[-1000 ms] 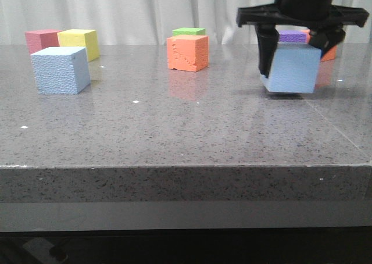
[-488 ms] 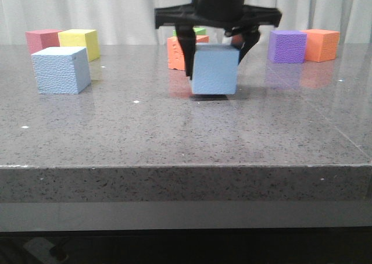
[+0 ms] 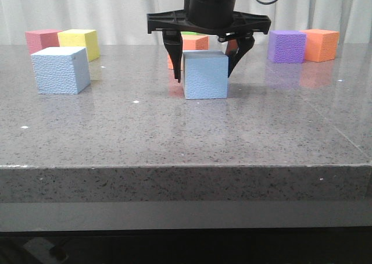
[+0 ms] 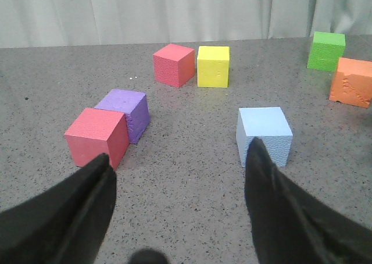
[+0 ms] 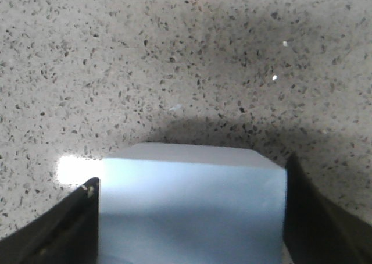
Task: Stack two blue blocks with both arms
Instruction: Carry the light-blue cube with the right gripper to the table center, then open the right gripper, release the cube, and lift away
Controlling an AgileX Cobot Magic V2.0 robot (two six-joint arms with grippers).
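Observation:
One blue block (image 3: 205, 75) is at the middle of the table, its underside at the tabletop. My right gripper (image 3: 204, 73) comes down from above and is opening to release it, one finger on each side. In the right wrist view that block (image 5: 192, 211) fills the gap between the dark fingers (image 5: 70, 223). The other blue block (image 3: 60, 71) stands alone at the left. In the left wrist view it (image 4: 264, 133) sits just beyond one finger of my left gripper (image 4: 179, 150), which is open and empty over bare table. The left arm is out of the front view.
Behind the left blue block stand a red cube (image 3: 40, 40) and a yellow cube (image 3: 78, 42). An orange cube (image 3: 196, 42) is partly hidden behind the right gripper. A purple cube (image 3: 286, 46) and another orange cube (image 3: 322, 44) are back right. A red cube (image 4: 97, 137) and a purple cube (image 4: 125, 113) are near the left gripper.
My right gripper has carried the blue block leftward from the right side to the table's middle and lowered it to the surface. The left blue block has not moved.

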